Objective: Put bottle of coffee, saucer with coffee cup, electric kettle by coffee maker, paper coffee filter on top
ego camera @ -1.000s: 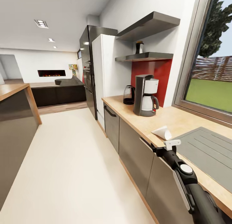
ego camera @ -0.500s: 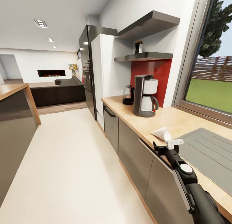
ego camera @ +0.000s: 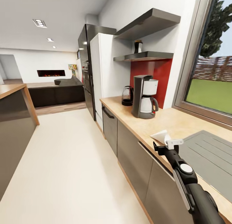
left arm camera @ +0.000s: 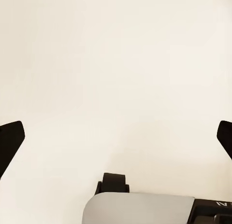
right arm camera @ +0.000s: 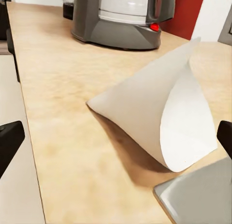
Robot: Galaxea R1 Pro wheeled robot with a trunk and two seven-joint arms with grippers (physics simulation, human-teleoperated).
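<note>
A white paper coffee filter [ego camera: 160,136] [right arm camera: 159,117] lies on its side on the wooden countertop [ego camera: 180,120], cone mouth facing my right gripper [ego camera: 163,147] [right arm camera: 116,139]. That gripper hovers just short of it, open and holding nothing. Further along the counter stands the grey coffee maker [ego camera: 144,96] [right arm camera: 121,16], with the dark electric kettle [ego camera: 127,96] just beyond it. The dark bottle of coffee [ego camera: 138,46] stands on the lower wall shelf [ego camera: 143,57] above them. My left gripper [left arm camera: 116,139] is open over pale floor.
A grey sink drainboard [ego camera: 206,153] [right arm camera: 203,200] is set into the counter right beside the filter. A tall white cabinet [ego camera: 103,72] and a black fridge [ego camera: 86,69] end the counter run. A wooden-topped island [ego camera: 13,120] stands across the pale floor aisle.
The whole head view has shifted a little, so the camera has moved. My right gripper keeps about the same place next to the filter.
</note>
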